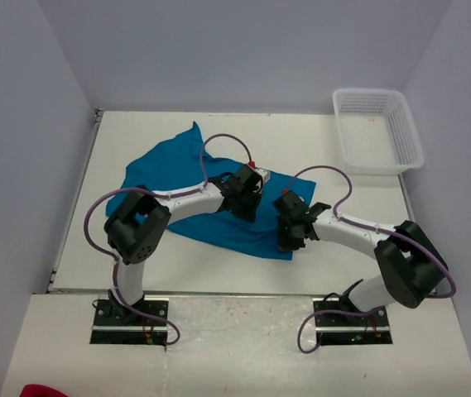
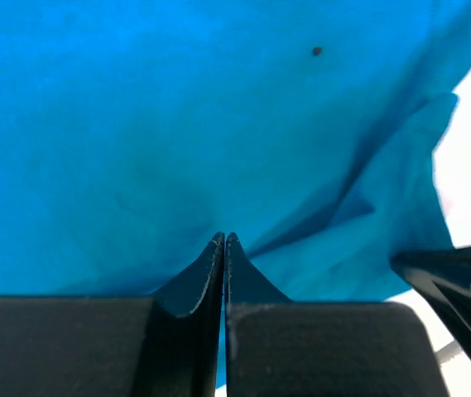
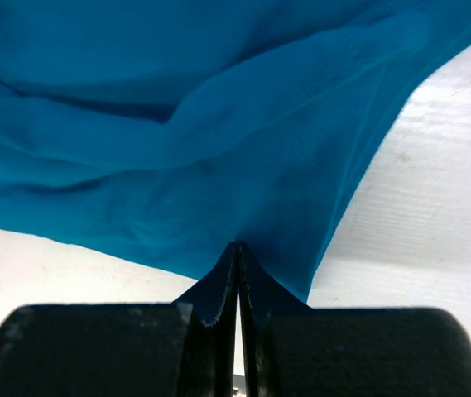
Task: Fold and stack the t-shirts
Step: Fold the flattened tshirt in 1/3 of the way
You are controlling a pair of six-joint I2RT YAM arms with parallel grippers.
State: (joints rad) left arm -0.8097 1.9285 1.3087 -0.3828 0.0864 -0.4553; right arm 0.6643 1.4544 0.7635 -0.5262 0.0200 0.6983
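Note:
One teal-blue t-shirt (image 1: 169, 169) lies rumpled on the white table, left of centre. My left gripper (image 1: 249, 197) is at the shirt's right side. In the left wrist view its jaws (image 2: 224, 237) are shut, with folds of the shirt (image 2: 177, 124) running into the tips. My right gripper (image 1: 289, 238) is at the shirt's near right corner. In the right wrist view it (image 3: 237, 245) is shut on the cloth's edge (image 3: 177, 124), which rises off the table towards the tips. No other t-shirt shows.
A white mesh basket (image 1: 380, 168) stands at the table's far right corner. Bare table (image 1: 343, 273) lies right of and in front of the shirt. The right gripper's dark body (image 2: 458, 281) shows at the lower right of the left wrist view.

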